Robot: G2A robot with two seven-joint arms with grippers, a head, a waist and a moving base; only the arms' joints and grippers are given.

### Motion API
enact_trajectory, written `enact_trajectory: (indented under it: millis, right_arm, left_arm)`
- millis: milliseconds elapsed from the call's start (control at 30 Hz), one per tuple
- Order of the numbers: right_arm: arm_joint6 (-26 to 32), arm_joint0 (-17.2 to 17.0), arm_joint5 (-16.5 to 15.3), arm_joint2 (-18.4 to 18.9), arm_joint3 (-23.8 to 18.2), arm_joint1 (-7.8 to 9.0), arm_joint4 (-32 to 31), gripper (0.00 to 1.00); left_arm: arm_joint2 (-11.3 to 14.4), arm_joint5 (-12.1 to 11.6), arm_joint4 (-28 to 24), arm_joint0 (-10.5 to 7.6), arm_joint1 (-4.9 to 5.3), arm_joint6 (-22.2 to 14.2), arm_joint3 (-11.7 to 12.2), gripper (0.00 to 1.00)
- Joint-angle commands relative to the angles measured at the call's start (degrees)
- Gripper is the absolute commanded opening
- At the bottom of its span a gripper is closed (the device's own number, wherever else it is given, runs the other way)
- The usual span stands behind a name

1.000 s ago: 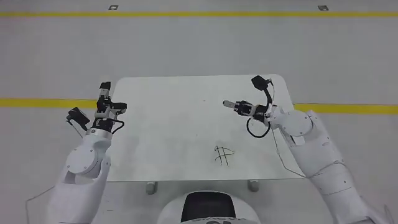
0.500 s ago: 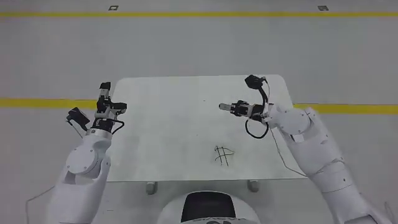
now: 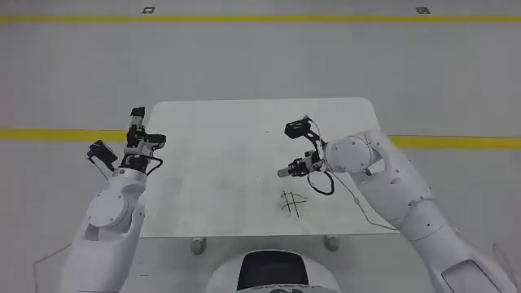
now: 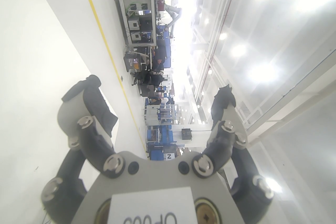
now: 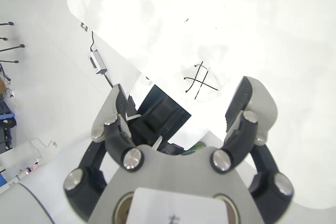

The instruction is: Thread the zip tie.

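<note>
A few thin black zip ties (image 3: 293, 203) lie crossed over one another like a hash mark on the white worktop (image 3: 220, 163), near its front edge and a little to the robot's right of centre. Nothing is touching them. In the right wrist view the same bundle (image 5: 200, 80) rests flat on the worktop (image 5: 236, 12), two of the strands curving and ending in small heads.

Just beyond the ties, the right arm (image 3: 383, 179) bends in over the worktop. The right jaws stand spread wide with nothing between them, pointing toward the robot's left and clear of the bundle. A black cable (image 3: 324, 181) loops off the wrist.

Farther out, the left arm (image 3: 114, 203) sits at the worktop's left edge. The left jaws are likewise parted and empty, and are aimed away across the hall. Their wrist view takes in the pale floor, a yellow floor line (image 4: 105, 41), distant workstations and bright ceiling lights.

Past the worktop, one yellow line (image 3: 49, 134) crosses the grey floor level with its far half, and a second (image 3: 244, 19) runs well beyond it.
</note>
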Motion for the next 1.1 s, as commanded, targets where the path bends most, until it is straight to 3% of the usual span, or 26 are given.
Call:
enact_trajectory:
  millis: [0, 133, 167, 267, 467, 600, 1000, 1067]
  right_arm:
    - [0.01, 0.0, 0.01, 0.0, 0.0, 0.0, -0.01, 1.0]
    - [0.93, 0.08, 0.08, -0.88, -0.01, 0.04, -2.17, 1.0]
    - [2.85, 0.71, 1.68, -3.22, -0.76, -0.05, -7.47, 1.0]
    - [7.48, 2.86, 8.46, -8.66, -2.01, -0.97, -15.08, 1.0]
    - [7.48, 6.61, 15.92, -17.43, 2.39, -2.64, -15.23, 1.0]
    - [7.48, 8.08, 15.92, -18.94, 6.04, -3.7, -13.1, 1.0]
    - [7.48, 8.15, 15.92, -18.97, 6.23, -3.78, -13.07, 1.0]
    - [6.87, 7.9, 15.92, -18.63, 7.85, -3.85, -15.98, 1.0]
  left_arm:
    - [0.0, 0.0, 0.0, 0.0, 0.0, 0.0, 0.0, 1.0]
    - [0.0, 0.0, 0.0, 0.0, 0.0, 0.0, 0.0, 1.0]
    - [0.0, 0.0, 0.0, 0.0, 0.0, 0.0, 0.0, 1.0]
    - [0.0, 0.0, 0.0, 0.0, 0.0, 0.0, 0.0, 1.0]
    - [0.0, 0.0, 0.0, 0.0, 0.0, 0.0, 0.0, 1.0]
    - [0.0, 0.0, 0.0, 0.0, 0.0, 0.0, 0.0, 1.0]
    - [0.0, 0.0, 0.0, 0.0, 0.0, 0.0, 0.0, 1.0]
    - [0.0, 0.0, 0.0, 0.0, 0.0, 0.0, 0.0, 1.0]
